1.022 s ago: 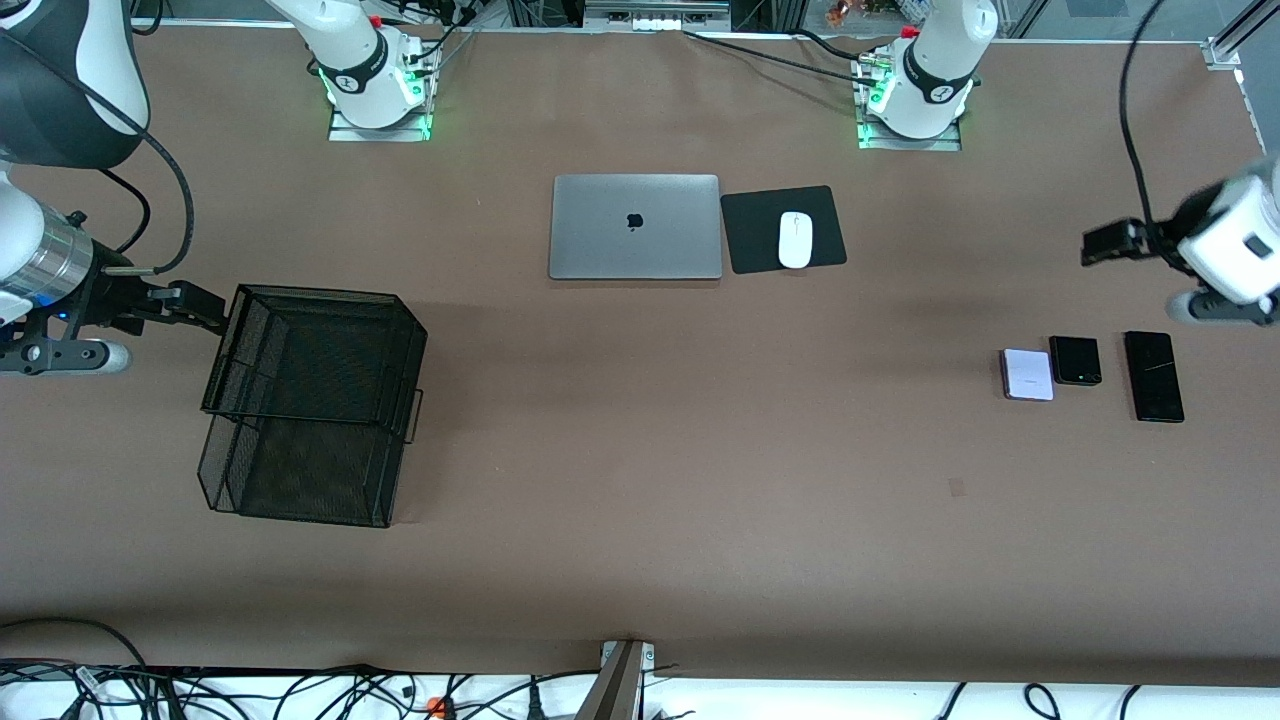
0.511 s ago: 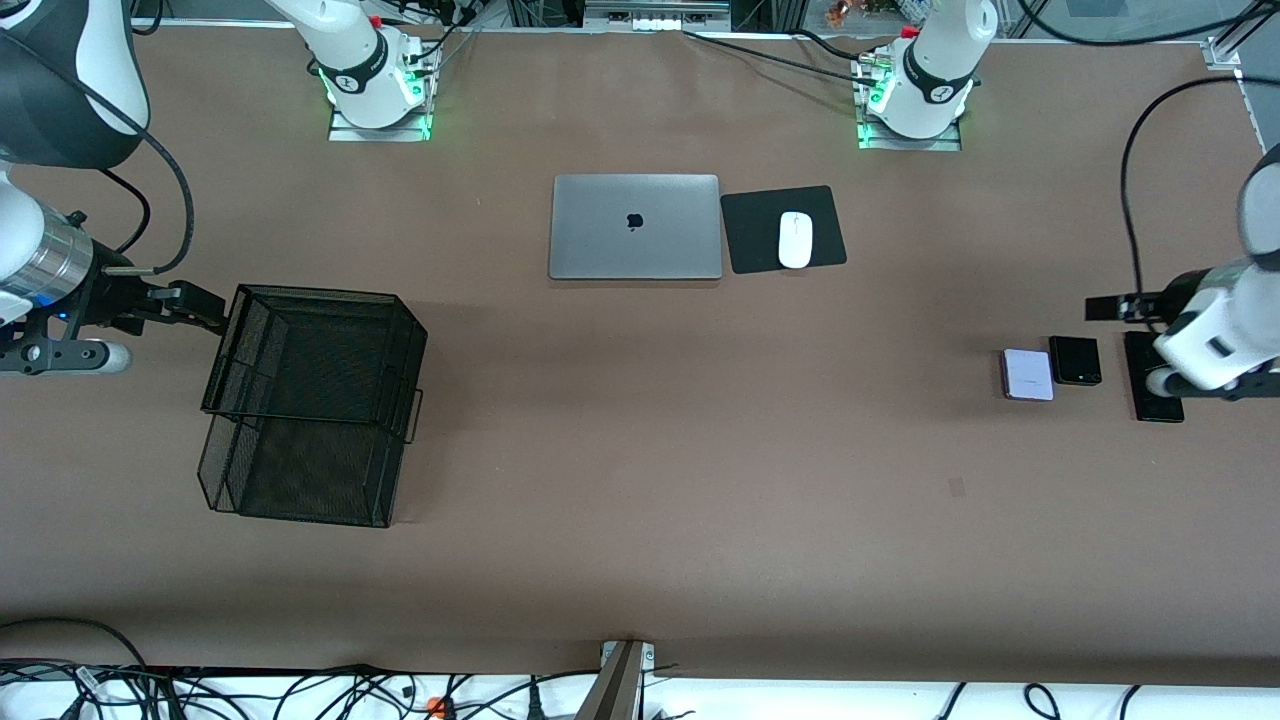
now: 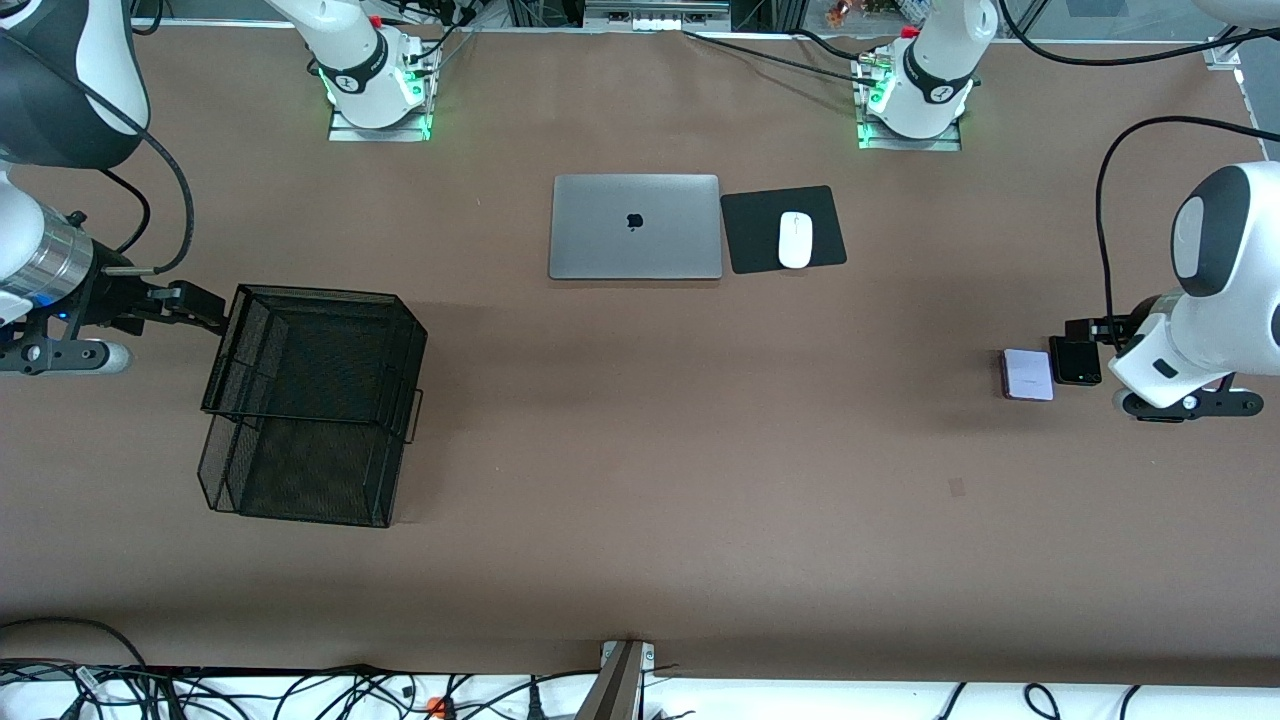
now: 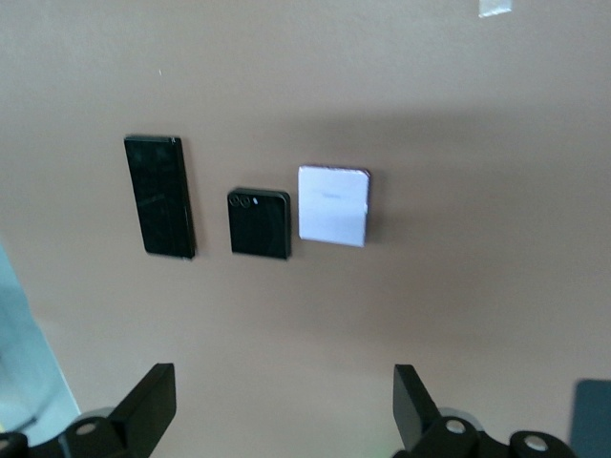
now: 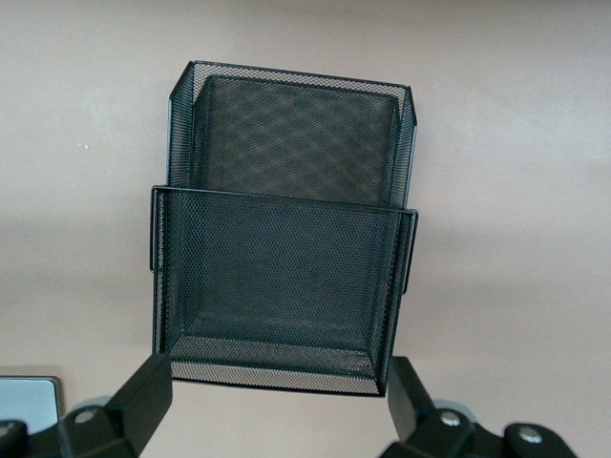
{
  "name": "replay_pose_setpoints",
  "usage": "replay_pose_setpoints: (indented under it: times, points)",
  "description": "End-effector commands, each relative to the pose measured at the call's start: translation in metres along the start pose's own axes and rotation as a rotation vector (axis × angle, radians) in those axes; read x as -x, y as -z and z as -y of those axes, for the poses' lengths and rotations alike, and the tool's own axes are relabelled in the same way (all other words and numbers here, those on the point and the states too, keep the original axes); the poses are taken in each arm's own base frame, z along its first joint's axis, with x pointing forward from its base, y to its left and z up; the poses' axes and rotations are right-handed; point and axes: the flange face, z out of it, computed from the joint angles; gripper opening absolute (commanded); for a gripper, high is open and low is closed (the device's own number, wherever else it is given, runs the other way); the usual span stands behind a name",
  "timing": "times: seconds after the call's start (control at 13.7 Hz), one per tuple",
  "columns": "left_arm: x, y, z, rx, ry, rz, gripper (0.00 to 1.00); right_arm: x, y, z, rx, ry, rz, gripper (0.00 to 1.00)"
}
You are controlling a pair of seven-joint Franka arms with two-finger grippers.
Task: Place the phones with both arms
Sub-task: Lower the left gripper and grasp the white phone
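Note:
Three phones lie in a row near the left arm's end of the table. The small white/lilac phone (image 3: 1027, 375) (image 4: 332, 205) is beside the small black phone (image 3: 1075, 362) (image 4: 259, 223). The long black slab (image 4: 159, 196) shows only in the left wrist view, because the left arm's wrist covers it in the front view. My left gripper (image 3: 1088, 329) (image 4: 284, 382) hangs open over the table by the small black phone, with nothing between its fingers. My right gripper (image 3: 195, 303) (image 5: 277, 377) waits open beside the black mesh basket (image 3: 315, 293) (image 5: 286, 74).
A closed grey laptop (image 3: 635, 226) lies near the arm bases at mid-table. Beside it a white mouse (image 3: 795, 240) rests on a black pad (image 3: 750, 235). The two-tier mesh basket stands toward the right arm's end.
The left arm has swung down over the phones and now covers the long black slab in the front view. The right arm has not moved. Both grippers stay open.

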Motion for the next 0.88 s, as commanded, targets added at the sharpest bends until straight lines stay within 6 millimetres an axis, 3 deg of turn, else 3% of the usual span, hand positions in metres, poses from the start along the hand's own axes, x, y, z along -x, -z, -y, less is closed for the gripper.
replay_pose_setpoints:
  times: [0.0,0.22,0.44,0.8]
  points:
    - [0.023,-0.033,0.037,0.011,-0.178,-0.071,1.00,0.005,0.006,-0.003,0.001,0.015,0.002,1.00]
    - [0.021,-0.073,0.030,0.036,-0.198,-0.162,1.00,0.005,0.006,-0.003,0.001,0.015,0.002,1.00]
    - [0.023,-0.115,0.043,0.078,-0.136,-0.267,1.00,0.005,0.006,-0.003,0.001,0.013,0.002,1.00]
    - [0.007,-0.185,0.026,0.194,-0.044,-0.352,1.00,0.005,0.006,-0.003,0.001,0.013,0.000,1.00]
